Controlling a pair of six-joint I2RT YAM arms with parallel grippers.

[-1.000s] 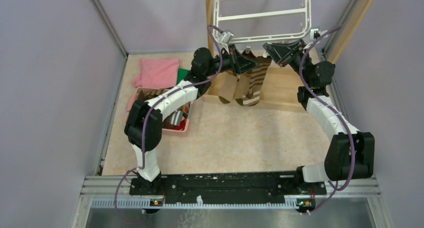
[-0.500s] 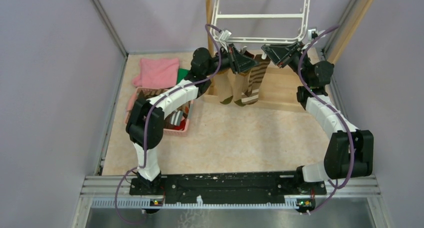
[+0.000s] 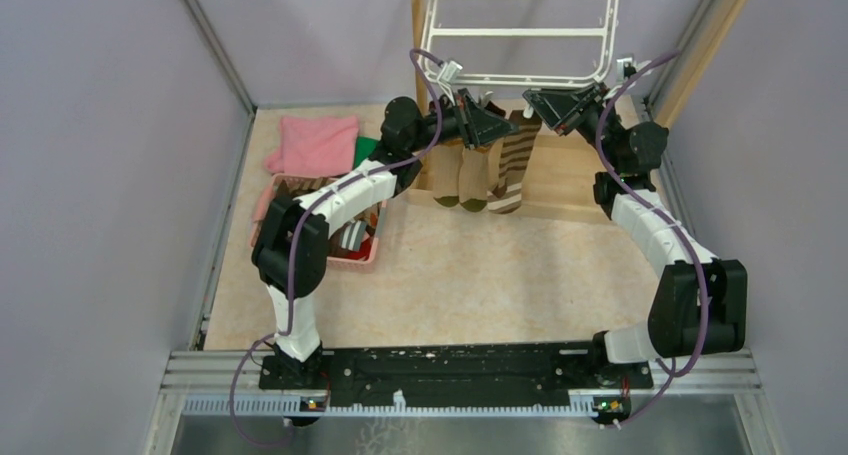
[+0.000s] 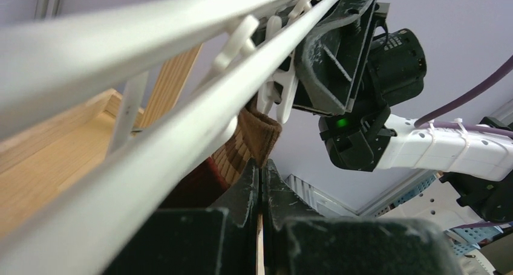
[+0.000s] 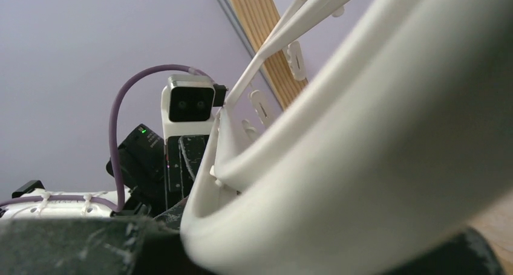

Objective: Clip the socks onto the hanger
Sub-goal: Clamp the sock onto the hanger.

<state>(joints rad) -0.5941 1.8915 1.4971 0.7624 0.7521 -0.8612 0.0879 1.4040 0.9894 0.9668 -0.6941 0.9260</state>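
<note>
Hanging from the near rail of the hanger [image 3: 520, 32], the socks [image 3: 478, 170] point straight down, one cuff right at my clenched left jaws; my right jaws squeeze a clip on the rail just beside, so left's nearer.

The top camera is looking down from above the near edge toward the far hanger [image 3: 520, 32]. Both wrist cameras are sitting close under the hanger's near rail and facing upward. The left one is catching the right arm [image 4: 447, 151], and the right one the left arm [image 5: 60, 203].
</note>
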